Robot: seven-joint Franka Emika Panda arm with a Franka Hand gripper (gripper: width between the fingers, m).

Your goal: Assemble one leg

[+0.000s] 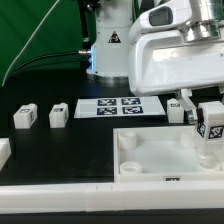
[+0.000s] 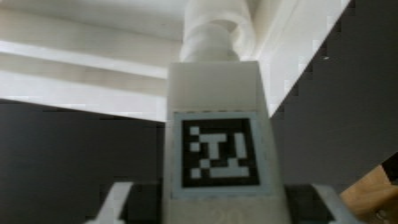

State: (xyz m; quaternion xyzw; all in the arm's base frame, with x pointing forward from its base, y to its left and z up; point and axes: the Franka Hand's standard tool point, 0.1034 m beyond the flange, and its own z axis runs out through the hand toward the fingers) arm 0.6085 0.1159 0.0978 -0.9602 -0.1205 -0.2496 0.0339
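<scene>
My gripper (image 1: 210, 122) is shut on a white square-section leg (image 1: 211, 128) with a black-and-white tag, and holds it upright over the near right corner of the large white square panel (image 1: 160, 152). In the wrist view the leg (image 2: 219, 120) fills the middle, tag facing the camera, with a finger (image 2: 139, 200) on either side of it. Its round peg end points into the round socket at the panel's corner. Three more legs show in the exterior view: two (image 1: 25, 117) (image 1: 58, 115) at the left and one (image 1: 177, 111) behind the gripper.
The marker board (image 1: 120, 107) lies behind the panel. A white part (image 1: 3, 152) lies at the exterior view's left edge. A white rail (image 1: 60, 196) runs along the near side. The robot base (image 1: 108, 45) stands at the back.
</scene>
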